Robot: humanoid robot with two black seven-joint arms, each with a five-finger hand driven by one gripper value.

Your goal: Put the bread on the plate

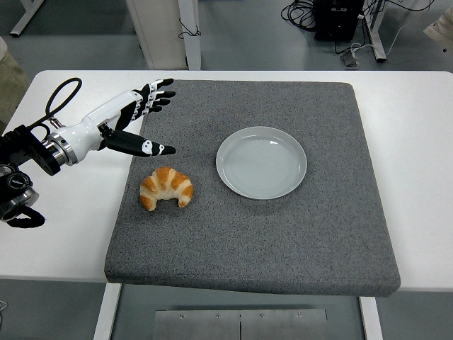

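Observation:
A golden croissant (166,188) lies on the grey mat (255,234), left of centre. A round pale plate (261,161) sits on the mat to its right, empty. My left hand (145,120) comes in from the left edge, fingers spread and holding nothing. It hovers above the mat's left edge, just behind and left of the croissant, thumb (150,148) pointing toward it. The right arm does not show.
The mat covers most of the white table (64,234). Table legs and cables stand on the floor beyond the far edge.

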